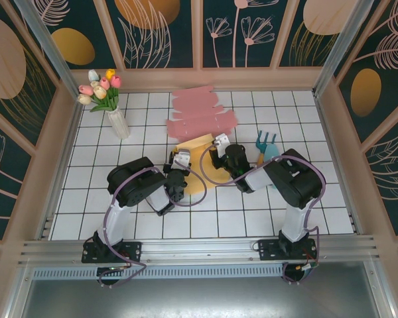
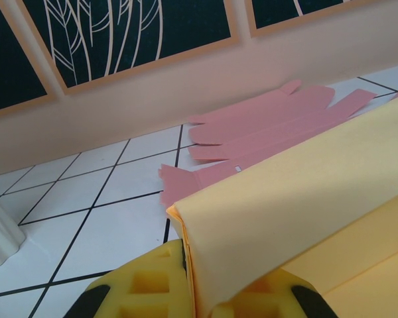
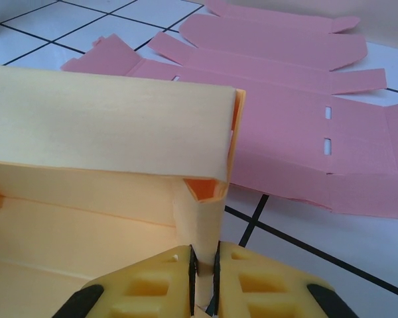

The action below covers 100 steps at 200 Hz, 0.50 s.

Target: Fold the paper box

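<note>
Left gripper [image 2: 194,286] is clamped shut on our yellow box [image 1: 196,144] mid-table, one wall [image 3: 106,126] folded up. Right gripper [image 3: 203,278] sits nearly closed around a corner flap [image 3: 200,212], can't tell if it's pinching. We reckon plenty's left: other walls, tabs.

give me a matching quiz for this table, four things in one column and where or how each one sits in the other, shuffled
Things:
1. yellow box
2. pink sheets
3. tulip vase
4. teal tool

Place or state:
a. upright, back left
b. partly folded, one wall raised, near the middle
c. lying flat by the back wall
d. lying on the right side of the tiles

Pairs: 1-b, 2-c, 3-a, 4-d
</note>
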Each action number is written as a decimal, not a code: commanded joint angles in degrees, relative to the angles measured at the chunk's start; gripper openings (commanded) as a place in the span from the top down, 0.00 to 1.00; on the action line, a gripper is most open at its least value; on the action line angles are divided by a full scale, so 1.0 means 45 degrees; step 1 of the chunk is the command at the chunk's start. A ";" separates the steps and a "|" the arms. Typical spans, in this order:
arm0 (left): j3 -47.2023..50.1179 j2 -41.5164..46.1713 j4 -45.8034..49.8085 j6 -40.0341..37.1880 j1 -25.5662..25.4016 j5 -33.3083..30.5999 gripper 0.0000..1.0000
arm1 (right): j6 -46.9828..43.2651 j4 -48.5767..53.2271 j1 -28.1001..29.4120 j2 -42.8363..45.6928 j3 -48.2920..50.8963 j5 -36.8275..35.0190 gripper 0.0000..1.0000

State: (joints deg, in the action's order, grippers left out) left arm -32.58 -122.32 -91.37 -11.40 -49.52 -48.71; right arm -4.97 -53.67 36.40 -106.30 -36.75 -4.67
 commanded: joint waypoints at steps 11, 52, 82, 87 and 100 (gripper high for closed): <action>0.0354 -0.0688 0.1252 -0.0660 -0.0374 0.1977 1.00 | 0.0661 -0.1397 0.0503 -0.0310 -0.1057 0.0602 0.82; 0.0343 -0.0664 0.1362 -0.0656 -0.0383 0.2015 1.00 | 0.1291 -0.1127 0.0560 -0.0758 -0.1609 0.0191 0.82; 0.0355 -0.0640 0.1384 -0.0660 -0.0377 0.2054 1.00 | 0.1719 -0.0880 0.0583 -0.1024 -0.1925 -0.0315 0.80; 0.0362 -0.0649 0.1382 -0.0657 -0.0373 0.2064 1.00 | 0.1756 -0.0822 0.0582 -0.1044 -0.1965 -0.0387 0.78; 0.0384 -0.0649 0.1379 -0.0670 -0.0375 0.2067 1.00 | 0.1876 -0.0731 0.0582 -0.1071 -0.2007 -0.0672 0.75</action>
State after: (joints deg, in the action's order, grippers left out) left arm -32.58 -122.32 -91.31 -11.99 -49.47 -48.71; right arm 0.67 -53.15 37.10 -110.52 -42.22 -8.32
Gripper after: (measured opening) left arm 0.090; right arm 0.234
